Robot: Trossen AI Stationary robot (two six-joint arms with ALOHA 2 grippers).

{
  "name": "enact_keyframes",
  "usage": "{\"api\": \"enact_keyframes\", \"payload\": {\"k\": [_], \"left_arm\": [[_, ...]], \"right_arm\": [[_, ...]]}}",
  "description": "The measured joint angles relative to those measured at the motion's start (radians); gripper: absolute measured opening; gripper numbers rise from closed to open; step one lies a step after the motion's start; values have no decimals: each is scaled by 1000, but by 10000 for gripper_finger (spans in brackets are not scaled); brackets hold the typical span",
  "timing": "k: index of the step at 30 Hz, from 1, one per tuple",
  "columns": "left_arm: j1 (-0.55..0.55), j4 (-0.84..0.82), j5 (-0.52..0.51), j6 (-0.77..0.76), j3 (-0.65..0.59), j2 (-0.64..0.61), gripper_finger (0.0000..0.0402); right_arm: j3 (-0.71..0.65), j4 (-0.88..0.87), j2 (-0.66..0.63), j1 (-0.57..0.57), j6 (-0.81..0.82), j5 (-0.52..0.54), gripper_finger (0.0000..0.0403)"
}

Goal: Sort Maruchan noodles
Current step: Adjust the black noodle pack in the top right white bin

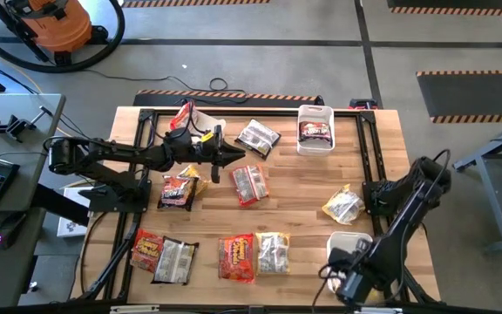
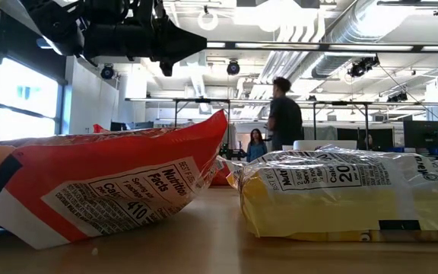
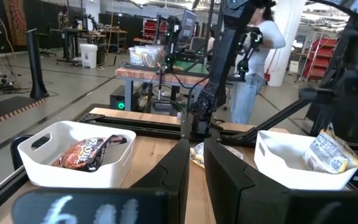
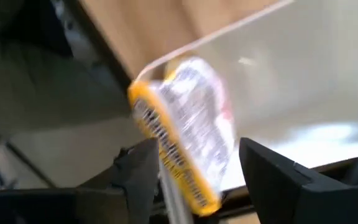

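Looking past my right gripper (image 4: 191,168), I see its two dark fingers (image 4: 138,174) at the bottom of the frame, standing well apart. One yellow-white packet (image 4: 188,118) rests in a bin below them. Its lower end shows through the gap, in view close to the finger at lower left, and a sliver of space shows before the other finger, so I am not pinching it. The packet stands on edge, its long axis running from the bottom centre of the frame up toward the upper middle, leaning a little. Its yellow printed border faces the left of the frame.

Behind the packet lies the pale inside of the white bin (image 4: 303,74), with bare wooden table (image 4: 166,25) past its rim at the top.

In the high view this arm sits at the lower right. My left gripper (image 1: 234,155) hangs above the table left of centre, pointing right, fingers drawn nearly together with nothing between them.

Farther off, other Maruchan noodles lie flat and scattered: a red-orange packet (image 1: 238,258) at lower centre, and a dark packet (image 1: 315,132) in the far bin (image 1: 315,111) at upper centre.
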Motion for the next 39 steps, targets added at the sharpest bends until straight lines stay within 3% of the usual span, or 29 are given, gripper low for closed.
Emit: {"api": "enact_keyframes", "payload": {"k": [5,9,12,19,23,26,31,36,39], "left_arm": [[0,-28,0,28,0,0,38],[0,-43,10,52,0,0,36],[0,-57,38,62,0,0,25],[-6,-132,75,95,-6,0,2],[-14,-193,17,115,-7,0,3],[-14,-223,-34,105,-7,0,3],[-6,-235,-97,98,-7,19,3],[37,-201,-100,94,-7,91,3],[61,-145,-101,77,-8,148,3]], "right_arm": [[-4,-72,-48,-62,-77,158,126],[-91,3,-75,-130,-223,284,44],[-248,214,-118,-199,-357,338,8],[-698,994,-239,-423,-732,445,2],[-849,1257,-304,-581,-930,457,4],[-874,1228,-372,-709,-1030,446,1],[-768,889,-475,-1000,-1174,376,4],[-592,621,-458,-1296,-1366,292,9],[-511,505,-402,-1411,-1502,255,35]]}}
